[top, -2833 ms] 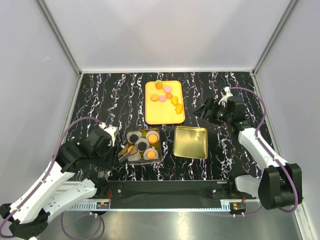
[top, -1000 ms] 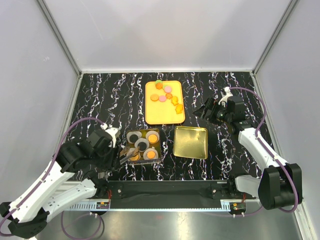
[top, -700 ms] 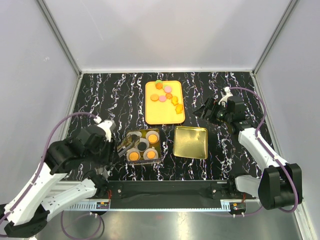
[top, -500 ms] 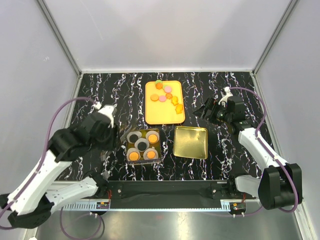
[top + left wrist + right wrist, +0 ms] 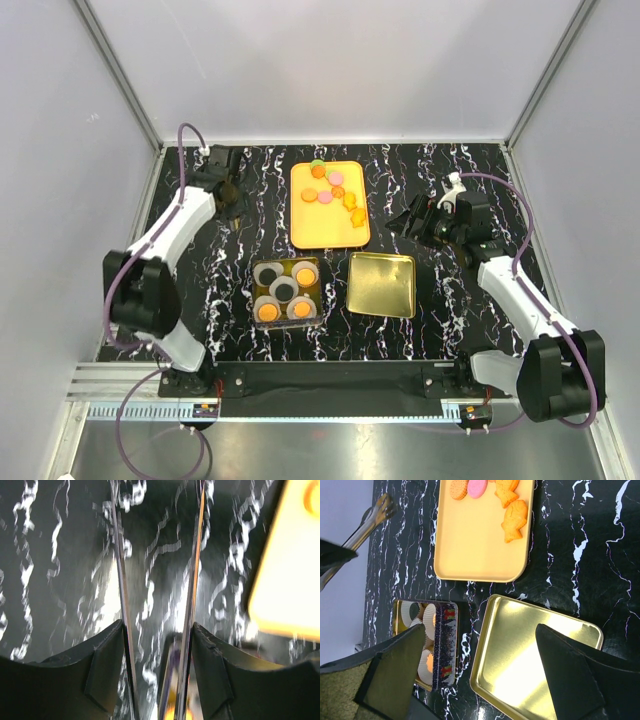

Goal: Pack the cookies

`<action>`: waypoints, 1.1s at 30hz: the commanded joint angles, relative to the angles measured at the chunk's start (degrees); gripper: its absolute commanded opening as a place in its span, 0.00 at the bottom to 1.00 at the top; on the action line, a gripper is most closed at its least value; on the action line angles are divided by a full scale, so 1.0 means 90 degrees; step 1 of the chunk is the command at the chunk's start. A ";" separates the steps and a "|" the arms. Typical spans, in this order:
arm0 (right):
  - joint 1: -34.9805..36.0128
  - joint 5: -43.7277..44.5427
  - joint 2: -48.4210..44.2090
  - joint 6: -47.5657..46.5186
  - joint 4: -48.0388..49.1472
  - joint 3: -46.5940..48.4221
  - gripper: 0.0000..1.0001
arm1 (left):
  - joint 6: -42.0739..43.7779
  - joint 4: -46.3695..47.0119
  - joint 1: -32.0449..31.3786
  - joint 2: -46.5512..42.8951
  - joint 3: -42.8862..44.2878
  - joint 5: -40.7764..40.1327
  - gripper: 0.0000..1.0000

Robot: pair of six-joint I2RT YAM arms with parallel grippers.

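Note:
The cookies [image 5: 330, 185] lie at the far end of a yellow tray [image 5: 325, 230]: orange, pink and green discs and some fish shapes; they also show in the right wrist view [image 5: 492, 489]. The open tin [image 5: 287, 291] holds white paper cups with orange and black cookies [image 5: 267, 312]. My left gripper [image 5: 224, 188] is at the far left, beside the tray, holding metal tongs [image 5: 121, 600] whose blades are empty. My right gripper [image 5: 412, 222] is open and empty, above the far right of the gold lid [image 5: 381, 284].
The gold lid [image 5: 540, 655] lies right of the tin [image 5: 427, 645] on the black marble table. The tongs' tips [image 5: 379, 509] point down at the bare table left of the tray. Grey walls close in the table on three sides.
My left arm has swung from over the tin to the far left of the table, tongs still in it. An orange cookie now lies in the tin's near-left cup. The right arm has not moved.

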 commanded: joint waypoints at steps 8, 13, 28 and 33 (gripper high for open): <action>0.0043 0.0148 0.0165 -0.0058 0.0010 0.0264 1.00 | 0.0343 0.1199 0.0732 0.1732 0.0723 0.0244 0.62; 0.0043 0.0333 0.0321 -0.0096 -0.0127 0.0342 1.00 | 0.0412 0.1189 0.0850 0.2124 0.0606 0.0332 0.77; 0.0053 0.1698 0.0732 -0.0223 -0.1611 0.0967 1.00 | 0.0198 0.0466 0.0850 0.1111 0.1962 0.0907 0.91; 0.0053 0.2130 0.0546 -0.0156 -0.2070 0.0733 0.98 | 0.0080 0.0777 -0.0378 -0.0284 0.1545 0.0986 0.90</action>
